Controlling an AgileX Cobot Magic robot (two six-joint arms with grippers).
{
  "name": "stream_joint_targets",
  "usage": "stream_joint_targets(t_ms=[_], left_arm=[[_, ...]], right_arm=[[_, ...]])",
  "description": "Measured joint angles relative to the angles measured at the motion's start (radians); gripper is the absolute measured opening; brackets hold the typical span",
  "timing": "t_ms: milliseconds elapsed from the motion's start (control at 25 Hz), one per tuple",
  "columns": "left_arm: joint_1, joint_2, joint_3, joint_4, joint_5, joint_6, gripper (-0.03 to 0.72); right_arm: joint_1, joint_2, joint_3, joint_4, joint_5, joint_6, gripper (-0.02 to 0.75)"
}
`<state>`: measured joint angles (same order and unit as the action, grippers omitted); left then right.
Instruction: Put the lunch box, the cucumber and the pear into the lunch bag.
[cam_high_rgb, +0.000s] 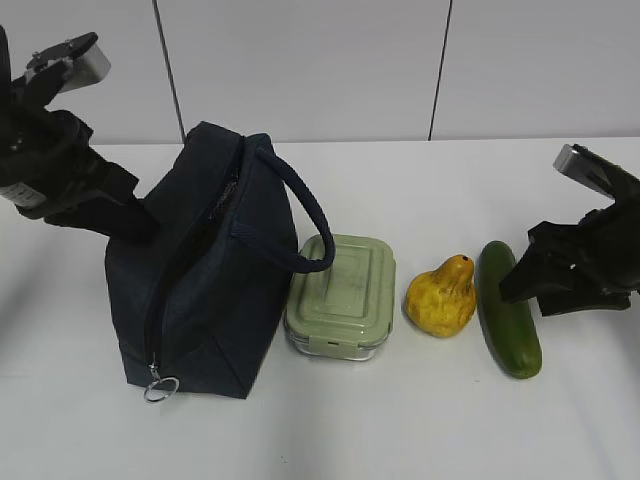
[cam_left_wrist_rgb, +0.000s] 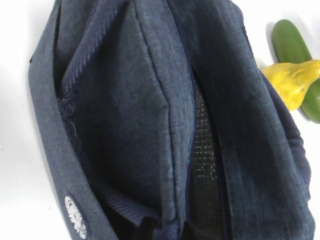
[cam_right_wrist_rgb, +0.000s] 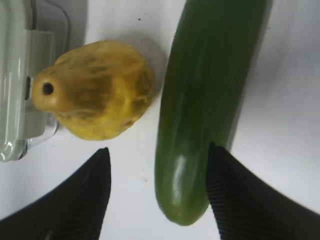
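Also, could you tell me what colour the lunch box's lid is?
Pale green lid on the clear lunch box, clearest in the exterior view.

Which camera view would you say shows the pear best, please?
The right wrist view: the pear is close up there, showing its stem end and brownish mottling. The exterior view shows it whole but small between lunch box and cucumber. The left wrist view catches only part, beside the bag.

The white counter (cam_high_rgb: 420, 440) holds four things in a row. The dark blue lunch bag (cam_high_rgb: 205, 270) stands on the left. Next come the green lunch box (cam_high_rgb: 342, 296), the yellow pear (cam_high_rgb: 441, 296) and the cucumber (cam_high_rgb: 508, 310).
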<state>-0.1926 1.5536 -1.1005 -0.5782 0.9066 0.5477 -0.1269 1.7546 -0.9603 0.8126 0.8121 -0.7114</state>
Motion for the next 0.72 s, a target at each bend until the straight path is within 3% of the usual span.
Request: stream_joint_targets(t_ms=[720], left_arm=[[0.0, 0.0, 0.0, 0.0, -0.012, 0.0, 0.022]], right_arm=[[0.004, 0.139, -0.142, -0.063, -0.029, 0.072, 0.477]])
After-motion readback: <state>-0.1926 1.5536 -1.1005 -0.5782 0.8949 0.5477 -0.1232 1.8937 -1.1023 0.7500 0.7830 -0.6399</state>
